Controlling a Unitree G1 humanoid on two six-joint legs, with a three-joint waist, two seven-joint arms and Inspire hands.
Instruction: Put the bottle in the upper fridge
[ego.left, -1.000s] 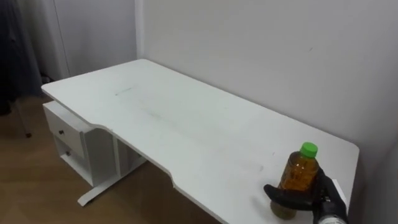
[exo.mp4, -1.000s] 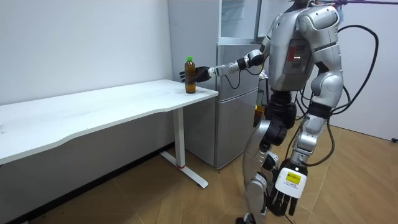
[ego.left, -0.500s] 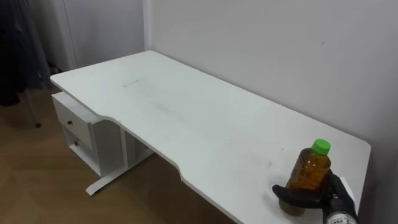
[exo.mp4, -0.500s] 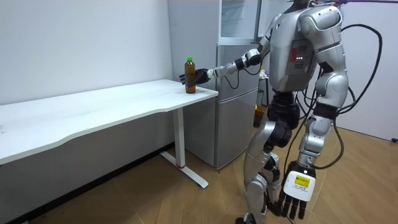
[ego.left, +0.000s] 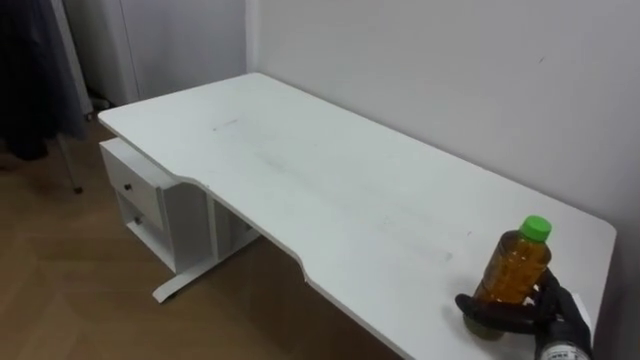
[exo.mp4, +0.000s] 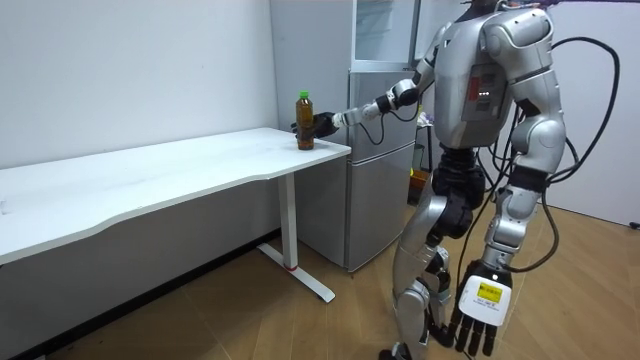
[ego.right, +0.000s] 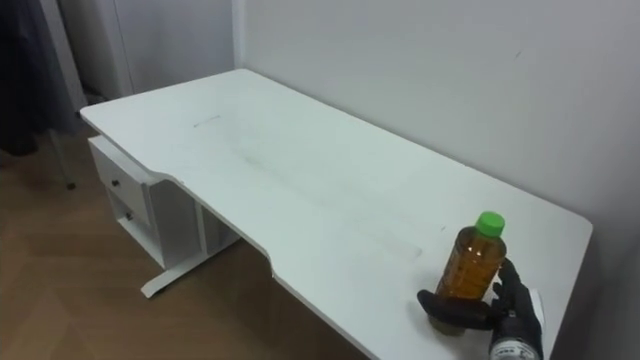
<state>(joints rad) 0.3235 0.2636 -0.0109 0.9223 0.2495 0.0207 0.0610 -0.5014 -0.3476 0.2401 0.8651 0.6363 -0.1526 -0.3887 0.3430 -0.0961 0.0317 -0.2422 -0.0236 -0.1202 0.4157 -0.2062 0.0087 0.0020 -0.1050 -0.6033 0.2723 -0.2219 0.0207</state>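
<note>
An amber bottle (ego.left: 515, 268) with a green cap stands upright near the right end of the white table (ego.left: 300, 170). My right hand (ego.left: 520, 315) comes in from the lower right, its dark fingers and thumb open round the bottle's lower part. In the room view the same bottle (exo.mp4: 305, 108) is at the table's end nearest the fridge, with the right hand (exo.mp4: 322, 123) at it on an outstretched arm. My left hand (exo.mp4: 478, 310) hangs low at my side with its fingers straight. I stand near the table's end and the grey fridge (exo.mp4: 385, 150).
A white drawer unit (ego.left: 140, 195) sits under the table's far left end. A plain wall runs behind the table. The fridge stands right beside the table's end, its upper door above my shoulder height in the room view. Wooden floor lies in front.
The eye view has shifted, so the table and bottle sit further right and higher. The bottle still stands within the open right hand. My hanging left arm has swung a little.
</note>
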